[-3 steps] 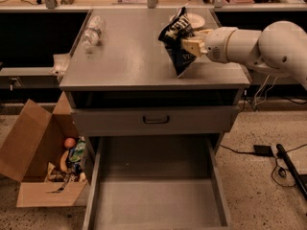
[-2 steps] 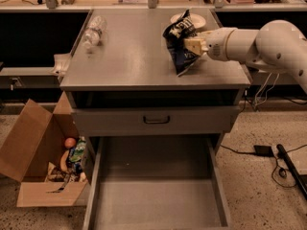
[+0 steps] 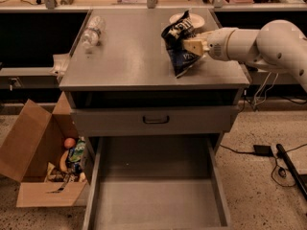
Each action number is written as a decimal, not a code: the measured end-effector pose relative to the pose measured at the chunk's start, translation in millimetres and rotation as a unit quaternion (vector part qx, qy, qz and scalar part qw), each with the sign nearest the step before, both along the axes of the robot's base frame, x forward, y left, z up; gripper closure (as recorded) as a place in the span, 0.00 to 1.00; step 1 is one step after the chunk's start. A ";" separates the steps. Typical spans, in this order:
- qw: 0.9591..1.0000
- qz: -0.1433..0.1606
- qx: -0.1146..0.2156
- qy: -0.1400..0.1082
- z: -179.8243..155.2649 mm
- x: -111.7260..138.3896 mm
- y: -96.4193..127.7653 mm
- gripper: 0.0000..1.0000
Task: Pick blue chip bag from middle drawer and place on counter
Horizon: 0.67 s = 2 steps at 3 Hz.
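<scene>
The blue chip bag (image 3: 181, 47), dark navy with white lettering, stands on the right part of the grey counter (image 3: 139, 56). Its lower end reaches down to the counter surface near the front right. My gripper (image 3: 192, 46) comes in from the right on the white arm and is opening at the bag's right side. The middle drawer (image 3: 156, 195) stands pulled out below, its bare grey floor showing nothing inside.
A plastic bottle (image 3: 92, 31) lies at the counter's back left. A white plate (image 3: 188, 20) sits behind the bag. A closed drawer front with a black handle (image 3: 156, 120) is under the top. An open cardboard box (image 3: 45, 162) of items stands at the left. Cables (image 3: 283, 162) lie on the floor at right.
The gripper with the bag has shifted slightly over the counter; the bag stands a little more upright.
</scene>
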<state>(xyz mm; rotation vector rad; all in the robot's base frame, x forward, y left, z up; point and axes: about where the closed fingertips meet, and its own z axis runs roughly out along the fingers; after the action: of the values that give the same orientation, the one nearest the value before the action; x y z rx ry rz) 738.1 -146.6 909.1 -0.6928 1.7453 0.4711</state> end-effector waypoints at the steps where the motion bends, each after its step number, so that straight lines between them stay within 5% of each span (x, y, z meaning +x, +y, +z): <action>1: 1.000 0.000 0.000 0.000 0.0 0.0 0.0 0.16; 2: 1.000 0.000 0.000 0.000 0.0 0.0 0.0 0.00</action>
<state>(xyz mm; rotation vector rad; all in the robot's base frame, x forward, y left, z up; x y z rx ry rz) 738.1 -146.5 909.0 -0.6929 1.7453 0.4711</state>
